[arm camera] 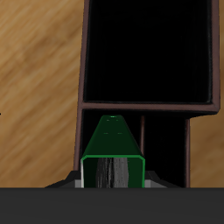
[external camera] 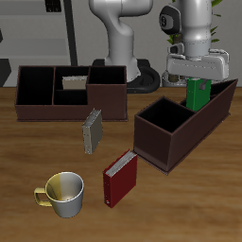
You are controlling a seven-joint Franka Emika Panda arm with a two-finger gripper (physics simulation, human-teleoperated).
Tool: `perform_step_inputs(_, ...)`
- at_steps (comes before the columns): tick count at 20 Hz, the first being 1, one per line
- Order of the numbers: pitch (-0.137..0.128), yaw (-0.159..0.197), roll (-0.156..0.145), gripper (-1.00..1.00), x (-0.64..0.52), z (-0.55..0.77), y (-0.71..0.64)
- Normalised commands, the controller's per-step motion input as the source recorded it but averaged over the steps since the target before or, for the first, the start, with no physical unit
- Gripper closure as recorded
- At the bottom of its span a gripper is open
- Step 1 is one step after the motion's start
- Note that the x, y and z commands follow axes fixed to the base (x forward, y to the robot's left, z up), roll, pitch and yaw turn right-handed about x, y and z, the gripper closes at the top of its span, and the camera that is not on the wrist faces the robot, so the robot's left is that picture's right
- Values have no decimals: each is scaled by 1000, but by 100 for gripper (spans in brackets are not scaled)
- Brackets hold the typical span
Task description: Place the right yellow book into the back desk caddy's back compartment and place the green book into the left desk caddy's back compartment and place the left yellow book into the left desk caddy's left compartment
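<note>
Between the jaws: the green book (external camera: 197,94), held upright at its upper end, its lower part hanging down toward the left desk caddy (external camera: 156,137).
Jaw state: the gripper (external camera: 197,83) is clenched on the green book; in the wrist view the book (arm camera: 112,144) runs straight out from between the jaws.
Below the jaws: the caddy's long narrow slots at its far end; the wrist view shows the book over a narrow slot (arm camera: 164,144) with a dividing wall just beside it and the big square compartment (arm camera: 149,52) beyond.
Step in hand, as I judge it: lowering the green book into the back compartment; I cannot tell whether its lower edge is yet inside.
Risk one: the book's lower edge could land on the divider or rim instead of in the slot, because the caddy sits skewed and the slot is narrow; it would then tip or push the caddy.
Risk two: letting go too high could let the book topple into the neighbouring slot.
Well away from the jaws: the left yellow book (external camera: 93,129), standing on the table, apart from both caddies.
Farther off: the back desk caddy (external camera: 71,92), with the right yellow book (external camera: 74,84) seemingly lying in a middle compartment.
Bystanders: a red book (external camera: 119,179) just in front of the skewed caddy, and a mug (external camera: 62,195) nearer the front edge.
</note>
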Motion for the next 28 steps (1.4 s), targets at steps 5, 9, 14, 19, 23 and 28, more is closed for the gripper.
perform_step_inputs(5,89,21,38,100,124,-386,174)
perform_step_inputs(9,32,152,96,100,-51,-274,225)
perform_step_inputs(14,8,8,46,-100,72,-22,86)
perform_step_inputs(19,-49,44,-6,-100,-31,212,-131)
perform_step_inputs(23,-31,0,-29,-100,18,172,-178)
perform_step_inputs(28,-45,20,-14,-100,49,199,-359)
